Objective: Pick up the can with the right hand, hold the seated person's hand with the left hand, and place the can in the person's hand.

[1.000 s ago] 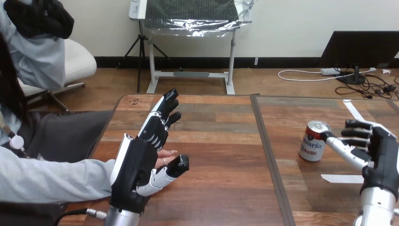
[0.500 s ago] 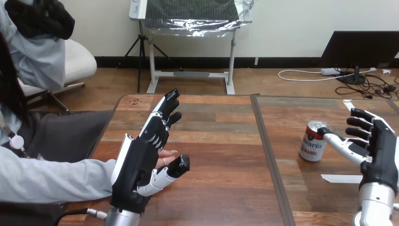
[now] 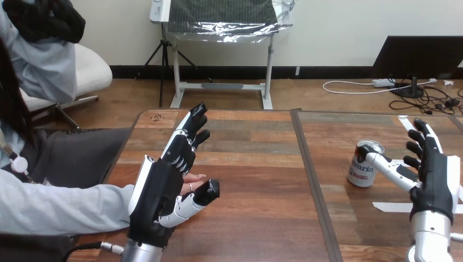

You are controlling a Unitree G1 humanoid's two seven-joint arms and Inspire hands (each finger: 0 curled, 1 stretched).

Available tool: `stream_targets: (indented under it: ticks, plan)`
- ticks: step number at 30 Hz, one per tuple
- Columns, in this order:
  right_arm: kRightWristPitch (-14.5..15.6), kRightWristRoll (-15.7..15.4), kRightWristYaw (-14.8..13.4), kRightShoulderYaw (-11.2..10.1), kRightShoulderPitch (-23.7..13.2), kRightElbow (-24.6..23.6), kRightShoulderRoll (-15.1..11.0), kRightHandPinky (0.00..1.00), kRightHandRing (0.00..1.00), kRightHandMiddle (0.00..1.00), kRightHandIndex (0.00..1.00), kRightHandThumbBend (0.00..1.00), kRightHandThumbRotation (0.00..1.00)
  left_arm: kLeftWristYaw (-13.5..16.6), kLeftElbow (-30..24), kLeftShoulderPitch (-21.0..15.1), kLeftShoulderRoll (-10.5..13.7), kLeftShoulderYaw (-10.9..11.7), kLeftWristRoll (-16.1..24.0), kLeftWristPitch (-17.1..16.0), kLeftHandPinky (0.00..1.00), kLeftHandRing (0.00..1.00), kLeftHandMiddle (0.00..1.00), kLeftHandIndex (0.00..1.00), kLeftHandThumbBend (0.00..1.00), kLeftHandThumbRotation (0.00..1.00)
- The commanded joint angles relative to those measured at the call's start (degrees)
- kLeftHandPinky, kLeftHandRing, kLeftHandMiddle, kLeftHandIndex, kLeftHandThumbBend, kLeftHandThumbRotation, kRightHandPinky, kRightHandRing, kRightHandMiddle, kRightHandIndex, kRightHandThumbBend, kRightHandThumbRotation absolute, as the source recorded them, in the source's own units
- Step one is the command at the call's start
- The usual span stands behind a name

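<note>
A silver and red can (image 3: 362, 169) stands upright on the right half of the wooden table (image 3: 256, 164). My right hand (image 3: 435, 177) is just right of it, open, fingers spread and pointing away from me. Its thumb (image 3: 382, 162) reaches left and touches the can near its top rim. My left hand (image 3: 161, 188) is at the table's left, over the person's hand (image 3: 193, 178), whose fingertips show between my straight fingers (image 3: 188, 134) and my bent thumb (image 3: 199, 199). The person's grey sleeve (image 3: 60, 207) comes in from the left edge.
A white tape strip (image 3: 393, 207) lies on the table in front of my right hand, and another (image 3: 409, 128) lies at the far right. A dark seam (image 3: 308, 180) splits the tabletop down the middle.
My right hand has turned so its fingers point up the table instead of left toward the can; the thumb stays at the can's rim. The left hand, person's hand and can have not moved.
</note>
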Motion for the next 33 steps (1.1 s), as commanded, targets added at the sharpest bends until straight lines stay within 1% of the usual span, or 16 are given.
stream_targets:
  ticks: [1, 6, 9, 14, 19, 24, 28, 33]
  plan:
    - [-1.1, -0.9, 0.6, 0.7, -5.5, 0.8, -1.7, 0.92, 0.97, 0.97, 1.0, 1.0, 0.36, 0.3, 0.2, -3.5, -0.2, 0.6, 0.3, -0.8, 0.91, 0.96, 0.97, 0.93, 1.0, 0.66]
    - [-1.5, -0.9, 1.1, 0.7, -6.4, 2.1, -1.8, 0.94, 0.98, 0.98, 1.0, 1.0, 0.38, 0.6, 0.2, -3.4, -0.2, 0.7, 0.6, -0.8, 0.91, 0.95, 0.97, 0.92, 1.0, 0.66]
    - [-1.7, -0.5, 1.7, 0.6, -7.1, 3.1, -1.8, 0.97, 0.99, 0.99, 1.0, 1.0, 0.39, 0.2, 0.0, -3.3, -0.2, 0.5, 0.1, -0.6, 0.91, 0.95, 0.97, 0.92, 1.0, 0.66]
    - [-2.2, -0.9, 1.6, 0.6, -8.3, 4.9, -2.1, 0.98, 0.99, 0.99, 1.0, 1.0, 0.4, 0.1, -0.1, -3.3, -0.2, 0.4, 0.1, -0.6, 0.91, 0.95, 0.97, 0.92, 1.0, 0.66]
    - [-2.5, -0.8, 1.9, 0.5, -9.7, 6.9, -2.5, 0.98, 0.99, 0.99, 1.0, 1.0, 0.41, -0.3, -0.1, -3.3, -0.2, 0.3, -0.3, -0.5, 0.91, 0.95, 0.97, 0.93, 1.0, 0.65]
    - [-2.9, -1.4, 1.7, 0.8, -10.9, 8.8, -3.0, 0.95, 0.97, 0.99, 1.0, 1.0, 0.43, 0.0, 0.0, -3.3, -0.3, 0.5, 0.1, -0.7, 0.91, 0.95, 0.97, 0.92, 1.0, 0.65]
    - [-3.5, -1.7, 1.6, 0.9, -12.4, 11.2, -3.5, 0.93, 0.96, 0.99, 1.0, 1.0, 0.44, -0.1, -0.1, -3.2, -0.4, 0.4, -0.1, -0.5, 0.91, 0.95, 0.97, 0.92, 1.0, 0.65]
    - [-4.3, -1.8, 1.8, 1.1, -14.0, 14.2, -4.1, 0.93, 0.97, 0.99, 1.0, 1.0, 0.44, -0.4, -0.1, -3.2, -0.5, 0.3, -0.5, -0.3, 0.91, 0.95, 0.97, 0.92, 1.0, 0.64]
